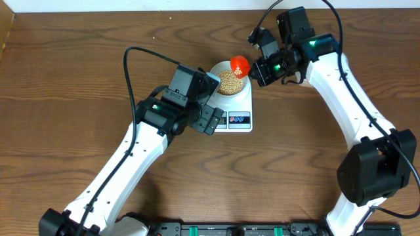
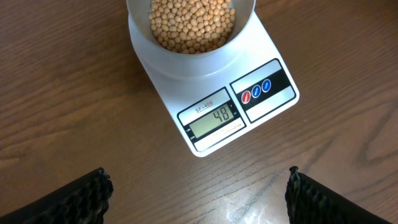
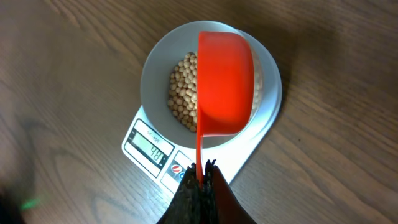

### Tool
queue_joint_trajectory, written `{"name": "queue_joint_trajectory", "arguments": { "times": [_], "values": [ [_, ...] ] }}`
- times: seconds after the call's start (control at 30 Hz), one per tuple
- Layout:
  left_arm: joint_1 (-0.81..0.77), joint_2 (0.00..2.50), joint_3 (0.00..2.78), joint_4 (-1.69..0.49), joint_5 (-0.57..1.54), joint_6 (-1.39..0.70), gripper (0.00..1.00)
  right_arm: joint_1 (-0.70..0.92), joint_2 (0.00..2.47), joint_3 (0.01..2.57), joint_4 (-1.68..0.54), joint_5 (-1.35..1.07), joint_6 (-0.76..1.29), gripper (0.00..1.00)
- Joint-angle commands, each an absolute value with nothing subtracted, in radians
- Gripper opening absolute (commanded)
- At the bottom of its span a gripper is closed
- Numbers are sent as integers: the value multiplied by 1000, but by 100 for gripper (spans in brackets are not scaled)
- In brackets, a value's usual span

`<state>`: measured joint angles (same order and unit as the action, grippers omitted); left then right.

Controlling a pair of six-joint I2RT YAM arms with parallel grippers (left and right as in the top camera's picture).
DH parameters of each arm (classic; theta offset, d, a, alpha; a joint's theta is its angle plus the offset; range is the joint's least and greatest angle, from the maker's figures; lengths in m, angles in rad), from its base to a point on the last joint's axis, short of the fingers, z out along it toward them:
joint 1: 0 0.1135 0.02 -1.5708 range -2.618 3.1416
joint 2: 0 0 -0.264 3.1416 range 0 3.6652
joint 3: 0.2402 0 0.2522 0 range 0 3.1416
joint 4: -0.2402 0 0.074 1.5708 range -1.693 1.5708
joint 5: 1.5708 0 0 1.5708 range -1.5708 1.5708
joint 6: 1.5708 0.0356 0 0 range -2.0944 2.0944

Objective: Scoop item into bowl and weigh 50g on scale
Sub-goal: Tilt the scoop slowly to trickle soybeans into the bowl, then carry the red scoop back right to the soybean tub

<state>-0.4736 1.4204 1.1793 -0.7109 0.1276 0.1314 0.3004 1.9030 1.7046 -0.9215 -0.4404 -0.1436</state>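
My right gripper [image 3: 200, 171] clamped on orange scoop [image 3: 225, 84] handle; left gripper [image 2: 198, 176] spread apart. Loose beans [image 2: 193, 25] in bowl [image 2: 193, 62] on scale [image 2: 171, 93], 12 o'clock from display [image 2: 214, 119] (reads 48). Light, rolly: I tip gently.

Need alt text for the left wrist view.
A white digital scale reads 48, with a pale bowl of small beige beans on its platform. It sits on a brown wooden table; the dark fingers of the left gripper stand open at the lower corners.

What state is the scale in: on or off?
On. The scale shows 48 on its screen, with the bowl of beans on it.
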Motion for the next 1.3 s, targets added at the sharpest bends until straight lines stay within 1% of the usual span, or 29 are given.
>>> {"name": "queue_joint_trajectory", "arguments": {
  "times": [0.0, 0.77, 0.87, 1.03, 1.27],
  "values": [
    [-470, 1419, 1184, -715, 120, 138, 92, 293, 1900, 1704, -920, -478, -159, 1],
    [-470, 1419, 1184, -715, 120, 138, 92, 296, 1900, 1704, -923, -485, -159, 1],
    [-470, 1419, 1184, -715, 120, 138, 91, 292, 1900, 1704, -923, -521, -159, 1],
    [-470, 1419, 1184, -715, 120, 138, 92, 236, 1900, 1704, -931, -647, -167, 1],
    [-470, 1419, 1184, -715, 120, 138, 92, 97, 1900, 1704, -953, -873, -212, 1]
  ]
}}
